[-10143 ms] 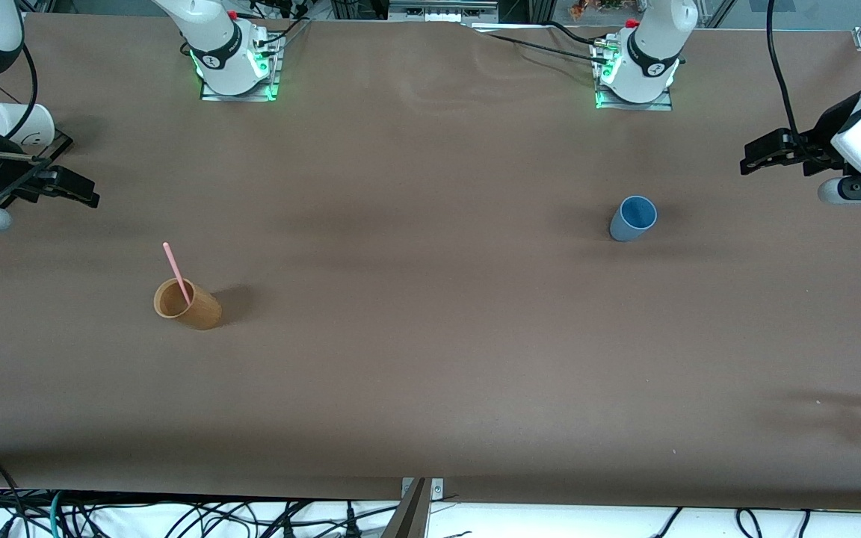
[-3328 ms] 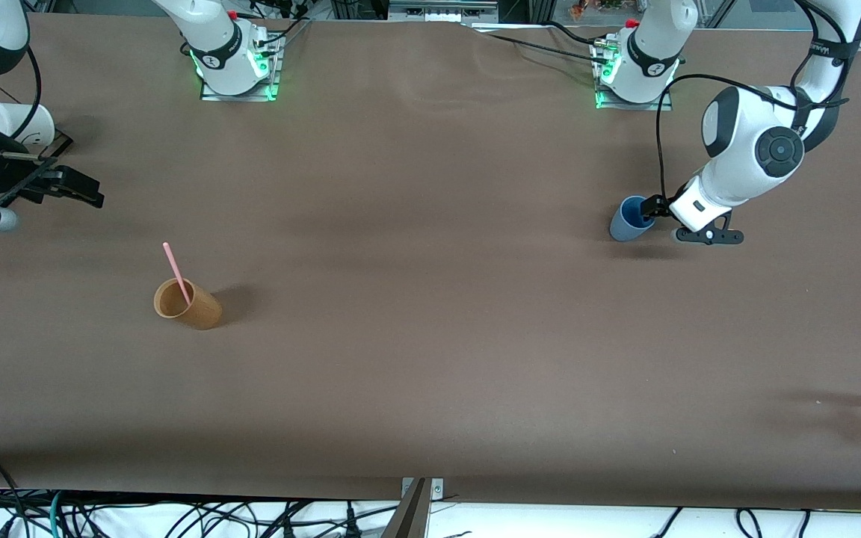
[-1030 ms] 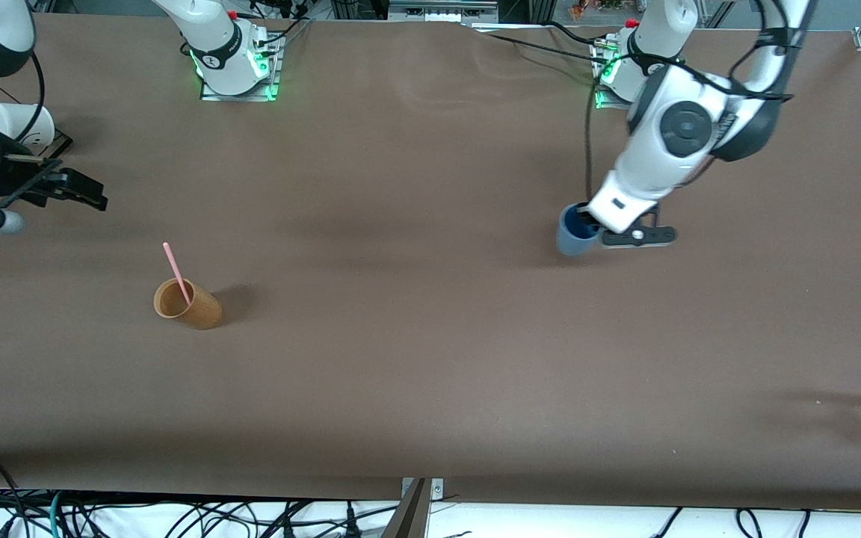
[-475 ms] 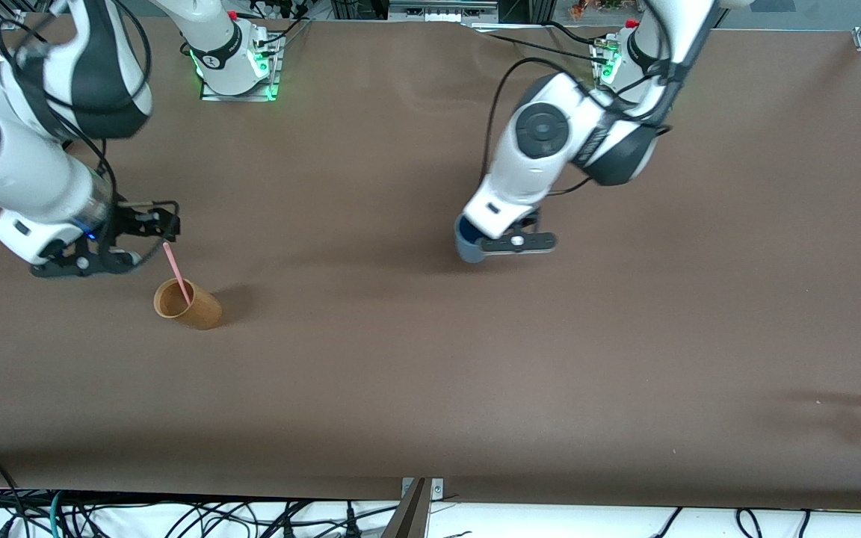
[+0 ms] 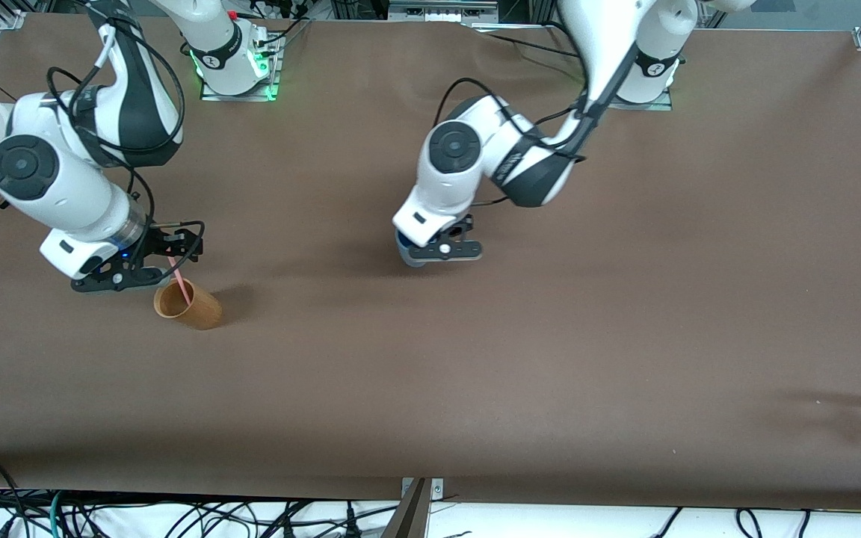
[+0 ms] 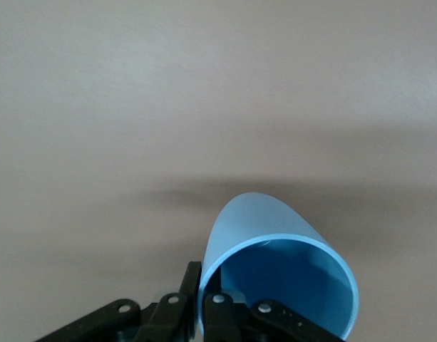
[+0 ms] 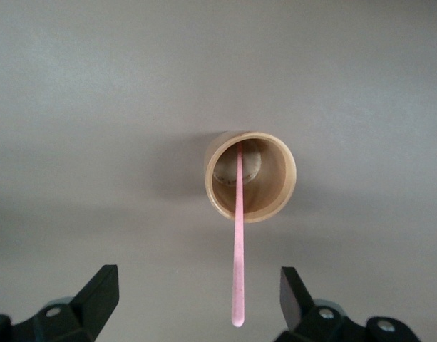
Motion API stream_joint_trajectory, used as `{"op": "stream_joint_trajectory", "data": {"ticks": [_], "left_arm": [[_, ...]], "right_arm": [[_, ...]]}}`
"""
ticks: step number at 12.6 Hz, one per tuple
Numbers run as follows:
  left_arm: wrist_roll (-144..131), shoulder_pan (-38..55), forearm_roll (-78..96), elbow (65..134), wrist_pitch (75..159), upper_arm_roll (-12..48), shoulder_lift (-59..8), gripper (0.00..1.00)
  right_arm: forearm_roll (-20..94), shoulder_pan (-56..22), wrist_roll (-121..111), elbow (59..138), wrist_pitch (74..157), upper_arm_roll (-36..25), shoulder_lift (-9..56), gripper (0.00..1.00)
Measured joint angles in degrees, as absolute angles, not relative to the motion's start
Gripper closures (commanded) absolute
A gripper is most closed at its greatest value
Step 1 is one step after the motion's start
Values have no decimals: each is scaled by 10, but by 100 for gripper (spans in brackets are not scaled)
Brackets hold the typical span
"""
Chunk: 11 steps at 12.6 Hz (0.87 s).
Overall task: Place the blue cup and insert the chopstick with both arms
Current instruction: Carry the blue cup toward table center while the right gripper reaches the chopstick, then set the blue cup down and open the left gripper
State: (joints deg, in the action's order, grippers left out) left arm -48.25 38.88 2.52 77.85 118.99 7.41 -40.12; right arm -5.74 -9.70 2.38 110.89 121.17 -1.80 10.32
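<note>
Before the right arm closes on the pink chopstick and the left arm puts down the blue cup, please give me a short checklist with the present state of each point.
1. Right gripper open: ok, fingers spread wide.
2. Chopstick between those fingers: ok, its free end lies midway.
3. Chopstick stands in the tan cup: ok, leaning on the rim.
4. Left gripper shut on the blue cup: ok, fingers pinch the rim wall.
5. Blue cup off the table: cannot tell; the left arm covers most of it in the front view.
6. Blue cup upright: cannot tell.
</note>
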Motion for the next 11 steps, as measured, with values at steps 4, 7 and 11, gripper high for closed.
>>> {"op": "stream_joint_trajectory", "data": {"ticks": [4, 7, 11], "left_arm": [[-534, 424, 25, 709, 1187, 72, -469, 100], [-565, 439, 25, 669, 1186, 70, -512, 100], [-577, 441, 25, 649, 1182, 66, -525, 47]], "right_arm": [[-58, -97, 8, 1239, 1336, -28, 33, 0], [-58, -96, -36, 1289, 1376, -56, 8, 4], [-58, -96, -46, 1306, 1411, -62, 11, 23]]}}
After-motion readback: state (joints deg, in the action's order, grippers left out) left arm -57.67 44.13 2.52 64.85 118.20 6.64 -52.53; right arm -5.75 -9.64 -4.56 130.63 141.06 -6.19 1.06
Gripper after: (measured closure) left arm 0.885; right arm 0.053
